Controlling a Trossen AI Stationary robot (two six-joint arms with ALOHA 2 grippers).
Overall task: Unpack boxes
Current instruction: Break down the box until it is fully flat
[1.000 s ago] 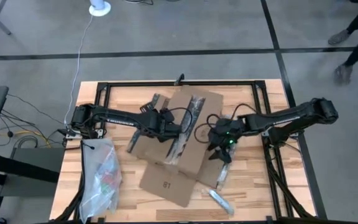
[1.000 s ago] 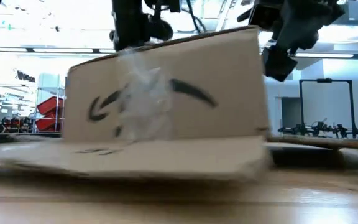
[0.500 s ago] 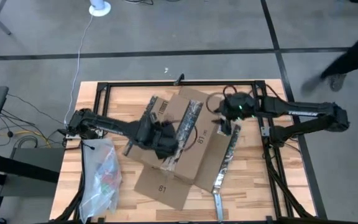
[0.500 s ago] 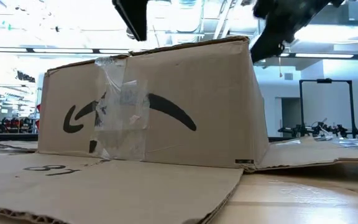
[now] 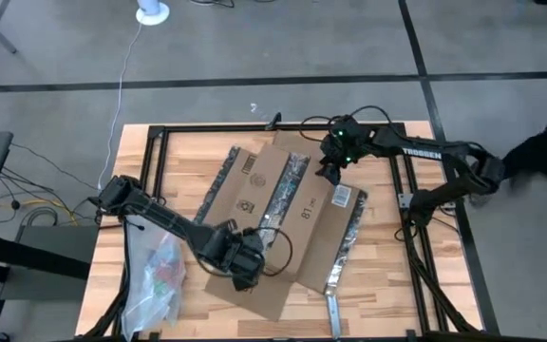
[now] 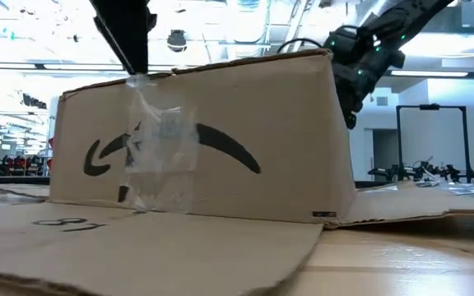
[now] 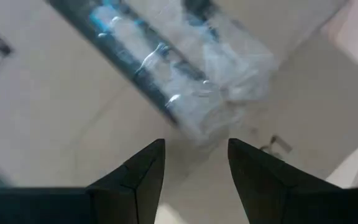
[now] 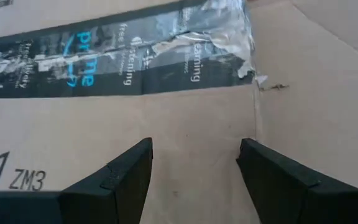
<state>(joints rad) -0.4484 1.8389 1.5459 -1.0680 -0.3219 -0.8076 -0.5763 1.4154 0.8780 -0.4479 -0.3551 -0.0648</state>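
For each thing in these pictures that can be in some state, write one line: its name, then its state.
cardboard box: on the table, side flaps lying spread out flat.
tape strip: stuck along the box, torn at one end.
plastic bag: lying at the table's left edge, with things inside.
left gripper: open, over the box's near end.
right gripper: open, above the box's far end.

We saw a pale wooden table (image 5: 392, 275) with a black metal frame round its edges. A brown cardboard box (image 5: 283, 204) lay directly on it near the middle, its flaps spread flat on the wood, dark printed tape (image 5: 288, 180) running along it. A clear plastic bag (image 5: 155, 271) rested at the table's left front corner, partly overhanging the edge.
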